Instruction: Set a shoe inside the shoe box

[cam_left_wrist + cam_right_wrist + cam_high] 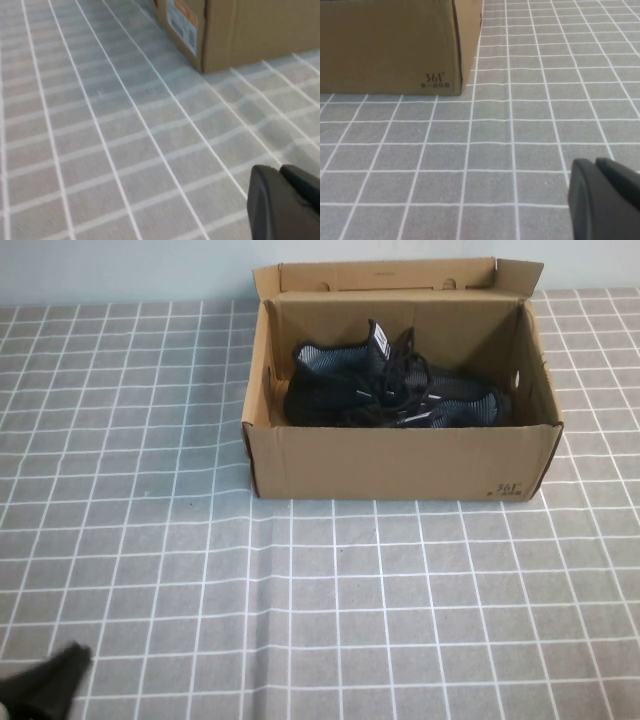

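The brown cardboard shoe box stands open at the far middle of the table, its lid flap upright behind it. A black knit shoe with white dashes and a white tongue tag lies inside, heel to the left; I cannot tell whether a second shoe lies with it. My left gripper is shut and empty low at the near left, far from the box. It also shows in the left wrist view, with the box corner beyond. My right gripper is shut and empty, short of the box's printed corner; the high view does not show it.
A grey cloth with a white grid covers the table, with a slight crease running toward the near edge. A white label is on the box's left end wall. Black "361" print marks its front right corner.
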`<action>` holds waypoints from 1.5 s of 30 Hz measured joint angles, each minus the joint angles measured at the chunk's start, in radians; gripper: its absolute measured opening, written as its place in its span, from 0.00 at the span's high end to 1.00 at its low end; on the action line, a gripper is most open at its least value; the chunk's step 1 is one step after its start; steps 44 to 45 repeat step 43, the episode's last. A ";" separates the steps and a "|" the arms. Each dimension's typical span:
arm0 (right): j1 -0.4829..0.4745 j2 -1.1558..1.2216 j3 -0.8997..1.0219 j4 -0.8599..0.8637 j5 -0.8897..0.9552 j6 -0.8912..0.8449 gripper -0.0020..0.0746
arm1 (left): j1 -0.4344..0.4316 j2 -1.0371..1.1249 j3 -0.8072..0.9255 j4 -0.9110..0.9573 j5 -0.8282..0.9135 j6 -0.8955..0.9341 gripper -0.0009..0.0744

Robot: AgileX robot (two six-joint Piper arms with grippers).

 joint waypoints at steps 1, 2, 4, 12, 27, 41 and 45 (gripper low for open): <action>0.000 0.000 0.000 0.000 0.000 0.000 0.99 | 0.009 -0.011 0.000 0.006 -0.025 -0.002 0.99; 0.000 0.000 0.000 0.000 0.001 0.000 0.99 | 0.023 -0.028 0.000 0.011 -0.050 -0.010 0.99; 0.000 0.000 0.000 0.000 0.001 0.000 0.99 | 0.059 -0.077 0.000 0.039 -0.093 -0.033 0.99; 0.000 0.000 0.000 0.000 0.001 0.001 0.99 | 0.225 -0.296 0.000 0.255 -0.091 -0.230 0.99; 0.000 0.000 0.000 0.000 0.005 0.001 0.99 | 0.243 -0.400 0.000 0.331 0.376 -0.318 0.99; 0.000 0.000 0.000 0.000 0.005 0.002 0.99 | 0.243 -0.400 0.000 0.339 0.427 -0.347 0.99; 0.000 0.000 0.000 0.000 0.005 0.002 0.99 | 0.243 -0.400 0.000 0.339 0.427 -0.349 0.99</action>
